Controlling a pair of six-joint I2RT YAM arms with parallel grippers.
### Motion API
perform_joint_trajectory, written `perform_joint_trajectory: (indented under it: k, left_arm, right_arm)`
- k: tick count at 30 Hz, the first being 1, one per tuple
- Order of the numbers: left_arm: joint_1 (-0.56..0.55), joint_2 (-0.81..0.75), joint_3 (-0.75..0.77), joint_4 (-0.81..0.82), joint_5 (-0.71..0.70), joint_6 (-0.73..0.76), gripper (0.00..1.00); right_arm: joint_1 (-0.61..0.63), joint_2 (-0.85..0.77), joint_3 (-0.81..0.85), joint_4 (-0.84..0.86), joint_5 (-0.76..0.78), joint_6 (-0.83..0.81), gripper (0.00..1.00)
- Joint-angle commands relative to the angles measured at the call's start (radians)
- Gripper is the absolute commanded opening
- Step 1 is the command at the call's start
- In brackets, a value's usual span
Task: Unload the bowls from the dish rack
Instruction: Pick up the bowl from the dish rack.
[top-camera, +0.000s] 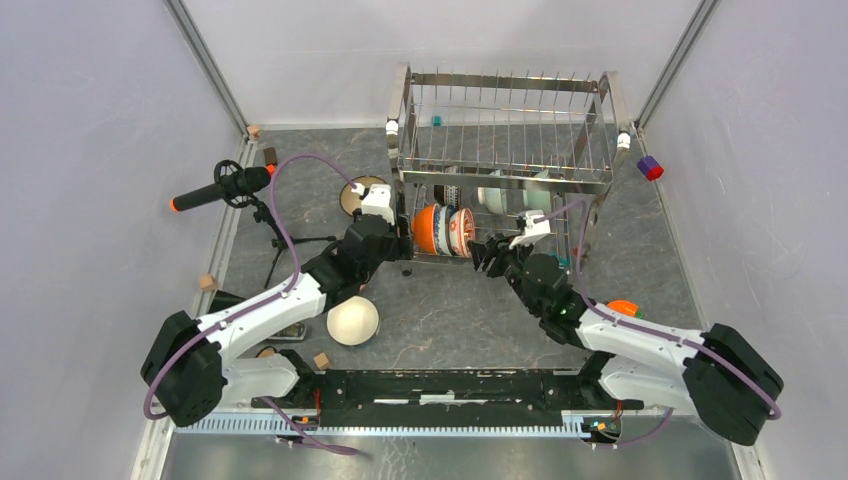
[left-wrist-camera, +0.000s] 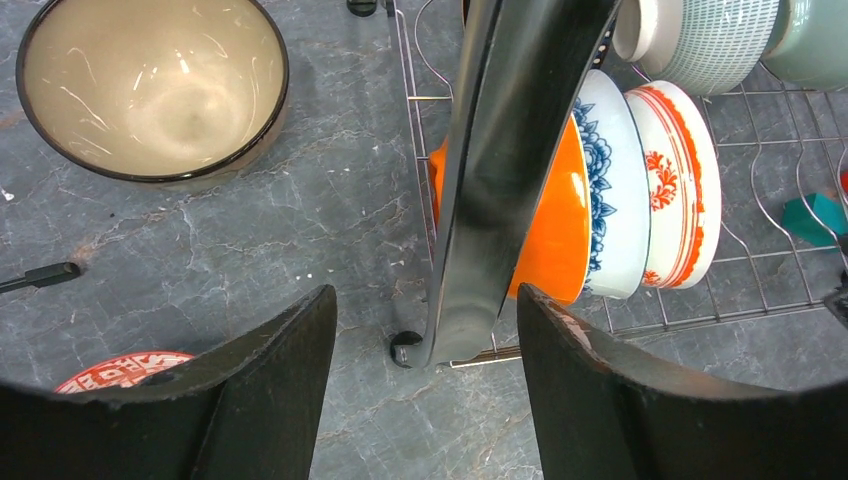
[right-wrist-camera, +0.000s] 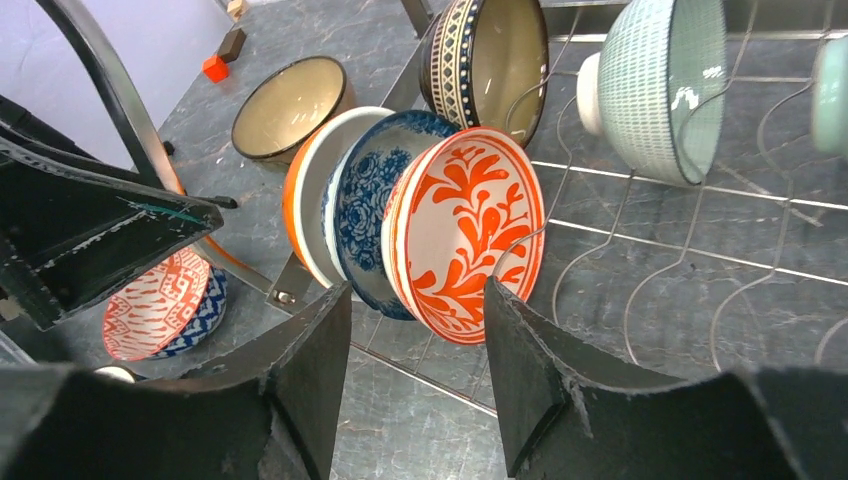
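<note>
Snagging awaits you: shut the open, empty left gripper (left-wrist-camera: 425, 300) and it clamps the dish rack leg (left-wrist-camera: 500, 150) at twelve o'clock; right gripper (right-wrist-camera: 418, 298) open too.

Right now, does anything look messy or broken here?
Nothing looks spilled or broken. The orange bowl, blue floral bowl and red-patterned bowl stand neatly on edge in the dish rack. The only odd thing: small wooden cubes lie scattered on the table's left side.
</note>
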Motion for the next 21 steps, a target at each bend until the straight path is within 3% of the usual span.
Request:
perform_joint_trajectory:
  k: [1, 14, 21]
  left_arm:
    - [-0.002, -0.028, -0.001, 0.012, -0.016, -0.044, 0.72]
    - [-0.030, -0.018, 0.010, 0.005, -0.029, -0.024, 0.70]
    - [-0.046, -0.018, 0.014, -0.026, -0.038, -0.012, 0.70]
  right_arm:
    - [-0.063, 0.066, 0.045, 0.112, -0.142, 0.097, 0.55]
    - [-0.111, 0.243, 0.098, 0.188, -0.267, 0.176, 0.49]
    - [-0.146, 0.305, 0.107, 0.217, -0.309, 0.182, 0.40]
